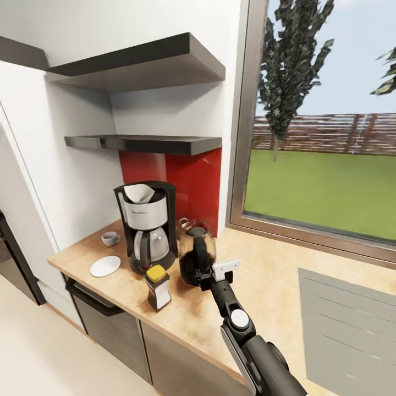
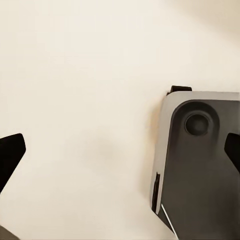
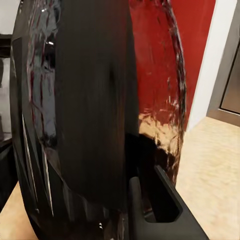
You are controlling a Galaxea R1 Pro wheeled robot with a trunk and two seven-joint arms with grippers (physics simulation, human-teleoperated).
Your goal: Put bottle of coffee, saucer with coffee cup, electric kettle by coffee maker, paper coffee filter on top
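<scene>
The black coffee maker (image 1: 146, 228) stands on the wooden countertop (image 1: 264, 291) with a white paper coffee filter (image 1: 138, 192) in its top. To its left are the coffee cup (image 1: 110, 238) and, apart from it, the bare white saucer (image 1: 105, 266). In front stands the yellow-lidded bottle of coffee (image 1: 158, 287). The dark glass electric kettle (image 1: 195, 250) stands upright just right of the coffee maker. My right gripper (image 1: 208, 276) is at the kettle's black handle (image 3: 95, 100), with one finger (image 3: 157, 200) pressed close beside it. My left gripper (image 2: 120, 155) is open over pale floor.
Two dark shelves (image 1: 148, 144) hang above the coffee maker with a red backsplash (image 1: 192, 181) below them. A large window (image 1: 324, 137) runs along the counter's right. A grey mat-like panel (image 1: 346, 324) lies at the right. My grey base (image 2: 200, 170) appears under the left gripper.
</scene>
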